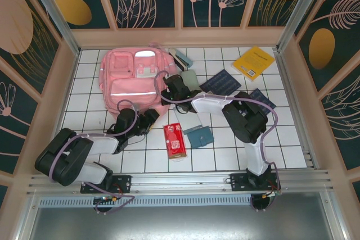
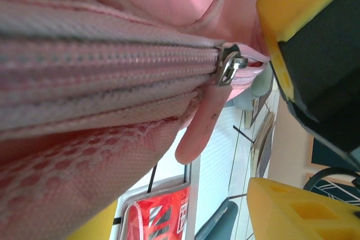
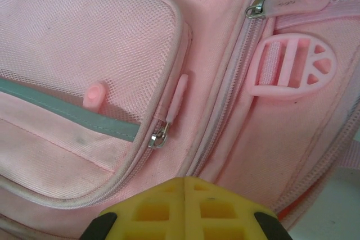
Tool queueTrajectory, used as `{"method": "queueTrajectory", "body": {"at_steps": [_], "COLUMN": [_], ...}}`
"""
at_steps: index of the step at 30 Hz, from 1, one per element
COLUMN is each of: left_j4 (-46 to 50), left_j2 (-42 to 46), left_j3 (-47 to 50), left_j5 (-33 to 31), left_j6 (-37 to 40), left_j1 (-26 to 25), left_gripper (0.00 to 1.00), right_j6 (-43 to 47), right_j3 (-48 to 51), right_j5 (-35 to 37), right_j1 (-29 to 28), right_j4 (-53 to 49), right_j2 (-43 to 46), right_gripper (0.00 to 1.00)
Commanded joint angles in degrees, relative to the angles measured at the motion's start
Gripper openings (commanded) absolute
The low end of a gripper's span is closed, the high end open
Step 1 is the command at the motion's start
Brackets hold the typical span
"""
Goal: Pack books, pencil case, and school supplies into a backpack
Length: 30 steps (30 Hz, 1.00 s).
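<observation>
The pink backpack [image 1: 130,80] lies flat at the back left. My left gripper [image 1: 150,118] is at its lower right corner and stands open [image 2: 189,200]. The zipper slider [image 2: 228,66] and pink pull tab [image 2: 198,130] hang just beyond the yellow fingertips [image 2: 298,212], unclamped. My right gripper [image 1: 167,93] is shut with nothing in it, its tips [image 3: 185,186] over the backpack's front pocket zipper [image 3: 159,137]. The yellow book [image 1: 254,62] and two navy books [image 1: 222,82] [image 1: 261,98] lie to the right. The mint pencil case [image 1: 189,78] lies beside the right arm.
A red packet [image 1: 175,140] and a small teal square [image 1: 198,136] lie on the white tiles in front of the backpack. Small books with grey-teal and dark covers sit by the backpack's upper right corner. Wooden walls [image 1: 62,82] enclose the table.
</observation>
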<state>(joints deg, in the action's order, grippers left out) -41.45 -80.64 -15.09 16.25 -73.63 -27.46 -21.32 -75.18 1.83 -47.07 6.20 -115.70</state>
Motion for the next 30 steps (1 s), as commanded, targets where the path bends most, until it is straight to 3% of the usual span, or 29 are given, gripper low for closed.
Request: {"method": "queueTrajectory", "body": {"at_steps": [1,11,25,30], "left_j4": [-4.6,-2.94,3.61,1.88], "left_j2": [-0.87,0.24,8.97,6.35], "left_j3": [-2.32,-3.55,-1.89,-1.93], "left_j5": [-1.9,-3.22,-2.9,-2.48], "left_j6": [-0.12,0.79,2.2,1.9], "left_j1": [-0.31,-0.17,-0.2,-0.19], "left_gripper": [0.61,0.58,0.57,0.57], "right_j6": [0.59,0.14,-0.65,-0.48], "right_j3": [-0.63,0.0,-0.14,-0.91], "right_j5": [-0.75,-0.68,-0.68,-0.68], "right_j1": [-0.83,-1.35,-1.9,-2.16], "right_j4": [0.35,0.76,0.88,0.4], "right_j2": [-1.37,-1.78,-2.36,-2.91], "right_gripper": [0.03,0.03,0.03,0.02]}}
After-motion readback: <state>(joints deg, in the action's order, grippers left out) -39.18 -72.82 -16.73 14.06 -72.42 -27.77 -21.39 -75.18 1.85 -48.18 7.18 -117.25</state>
